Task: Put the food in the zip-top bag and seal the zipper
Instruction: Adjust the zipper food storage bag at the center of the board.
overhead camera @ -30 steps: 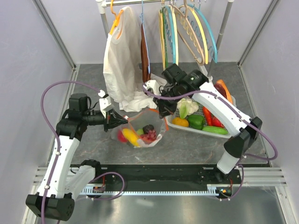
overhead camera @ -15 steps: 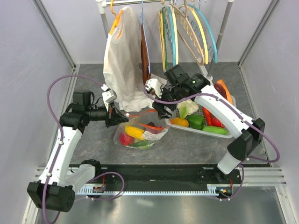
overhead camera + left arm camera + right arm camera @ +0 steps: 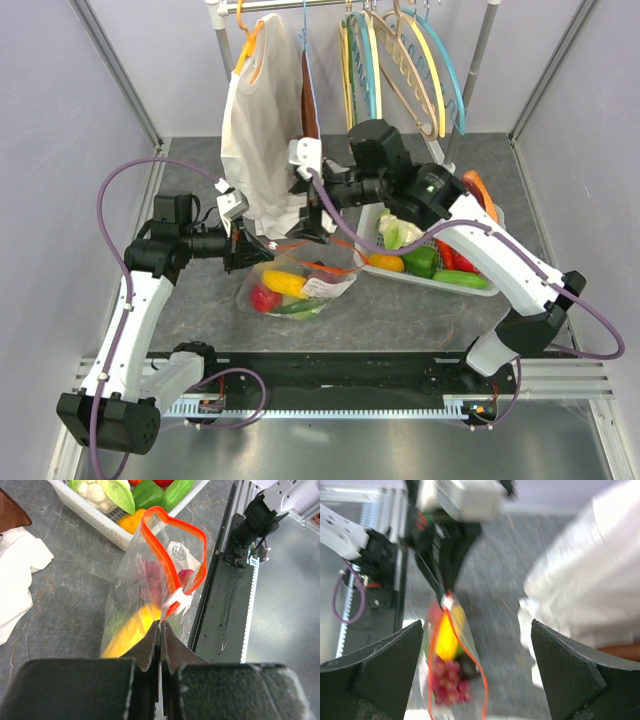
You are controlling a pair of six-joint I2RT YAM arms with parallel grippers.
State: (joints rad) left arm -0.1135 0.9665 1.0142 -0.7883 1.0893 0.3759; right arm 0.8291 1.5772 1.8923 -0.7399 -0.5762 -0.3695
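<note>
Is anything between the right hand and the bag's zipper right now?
Nothing visible. The open right hand hangs above the zipper with only air between; the left hand just pinches the zip-top bag at one end.

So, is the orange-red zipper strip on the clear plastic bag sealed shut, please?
No, in the left wrist view the orange-red zipper strip gapes as an open loop atop the clear bag.
</note>
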